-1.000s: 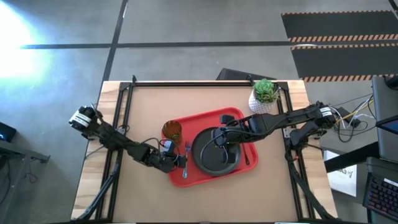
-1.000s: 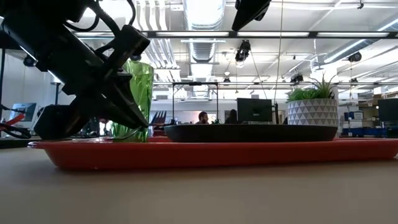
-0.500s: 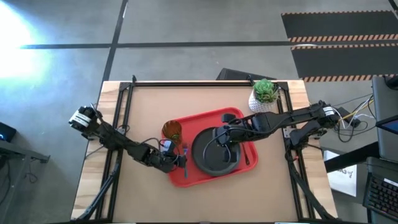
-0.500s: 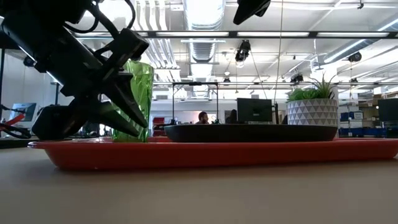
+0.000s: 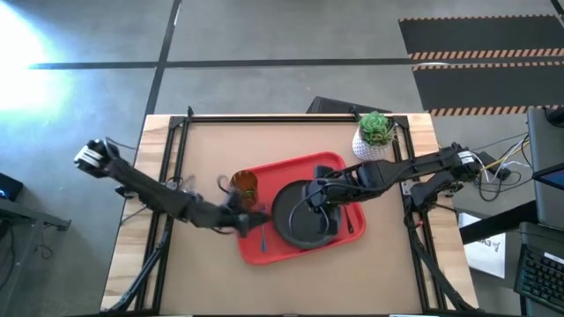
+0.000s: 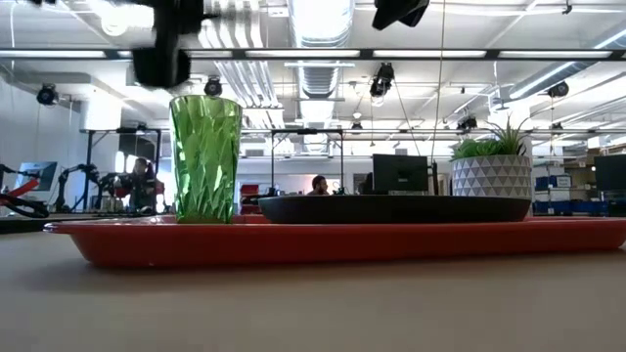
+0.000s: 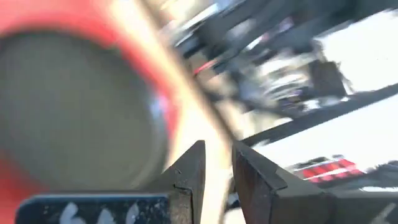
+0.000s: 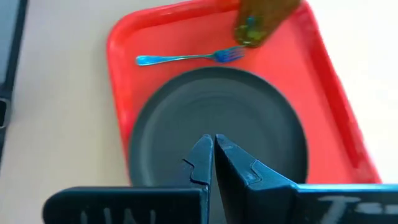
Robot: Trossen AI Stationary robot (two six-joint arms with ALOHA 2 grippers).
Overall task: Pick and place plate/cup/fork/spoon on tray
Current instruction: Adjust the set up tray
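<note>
Tray (image 5: 339,167) of bright red plastic lies on the tan table (image 5: 211,154), carrying the black plate (image 5: 295,231), with the blue-handled fork (image 5: 263,234) lying flat on the red floor just beside the plate's rim and the green cup (image 5: 243,184) upright in the tray's corner beyond the fork. Above the plate hangs the right gripper (image 5: 315,199), its fingers pinched together on nothing. High above the left part of the tray, the left gripper (image 5: 249,222) has its fingers slightly parted and empty.
</note>
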